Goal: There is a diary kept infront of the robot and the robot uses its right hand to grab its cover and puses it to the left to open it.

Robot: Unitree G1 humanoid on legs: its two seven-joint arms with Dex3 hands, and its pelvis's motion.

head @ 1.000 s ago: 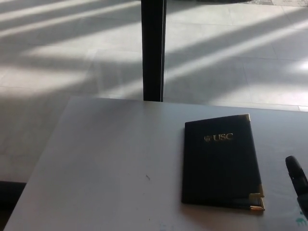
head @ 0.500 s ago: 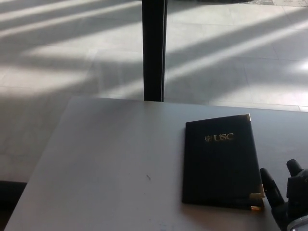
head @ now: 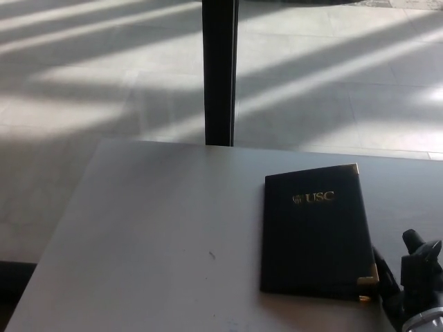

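Fingers (head: 414, 243) of my right hand (head: 410, 283) stand apart and hold nothing, rising at the near right corner of the table (head: 152, 228). One dark finger lies close against the diary's right edge, just beside the near brass corner (head: 368, 274); whether it touches the cover I cannot tell, since both are black and in shade. The diary (head: 315, 232) lies closed and flat on the right half of the table, gold lettering (head: 313, 197) upward, its long axis running near to far with a slight tilt. It sits directly left of my right hand, so the opening edge faces the fingers and the spine lies on the far side from them, toward the left. My left hand is not in view, which makes the right hand the nearer one. I judge the next move to depend on getting a fingertip under that right edge, then sweeping the cover leftward over the spine.
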